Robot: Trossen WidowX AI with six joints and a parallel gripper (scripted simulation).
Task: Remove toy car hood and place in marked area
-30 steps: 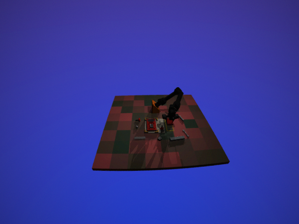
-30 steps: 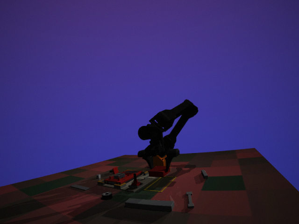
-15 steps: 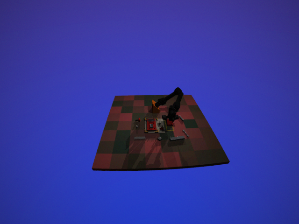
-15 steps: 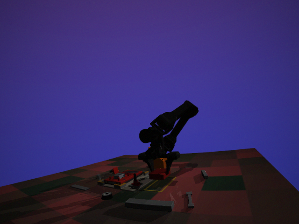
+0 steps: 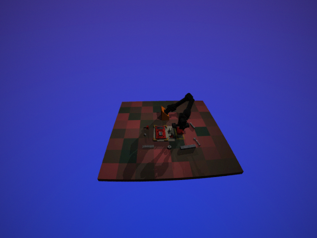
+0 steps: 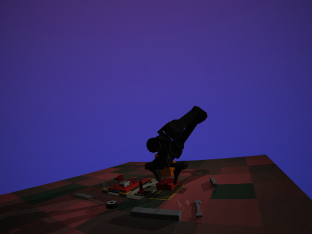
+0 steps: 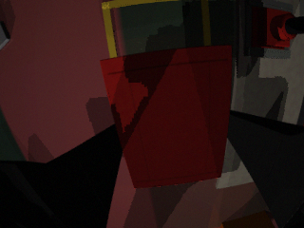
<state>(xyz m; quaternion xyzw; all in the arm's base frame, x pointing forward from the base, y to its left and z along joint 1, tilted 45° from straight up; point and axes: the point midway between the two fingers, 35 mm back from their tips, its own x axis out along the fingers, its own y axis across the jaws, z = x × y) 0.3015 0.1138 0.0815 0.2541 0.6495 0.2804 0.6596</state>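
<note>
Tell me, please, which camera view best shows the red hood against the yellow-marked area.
The wrist view: the hood, held in the gripper, fills the frame with the yellow outline just beyond it. The exterior view shows it low over the outline's far edge. From the top view it is only a small red patch.

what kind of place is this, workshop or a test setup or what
Most likely a tabletop test rig, not a lived-in room: a checkered red-and-green table against plain blue backdrop, one black arm whose gripper holds a red hood, and a yellow-outlined marked area beside the toy car.
</note>
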